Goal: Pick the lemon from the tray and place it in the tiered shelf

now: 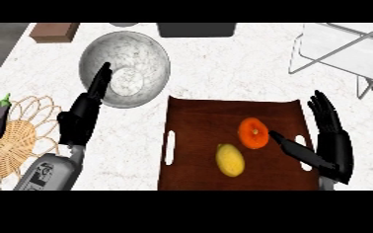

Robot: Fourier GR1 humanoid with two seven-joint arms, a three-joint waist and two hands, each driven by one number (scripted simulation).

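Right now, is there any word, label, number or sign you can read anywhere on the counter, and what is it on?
None can be read.
Left forearm: small dark marks on the grey casing, too blurred to read.
Tray, lemon, orange fruit, bowl: no text.

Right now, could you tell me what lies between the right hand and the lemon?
In the head view, only bare tray lies between the right hand and lemon.

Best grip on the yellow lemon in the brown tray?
Take the yellow lemon across its narrow middle, from above with the right robot hand. It lies lengthwise on the brown tray, both long sides clear, and the orange fruit sits apart.
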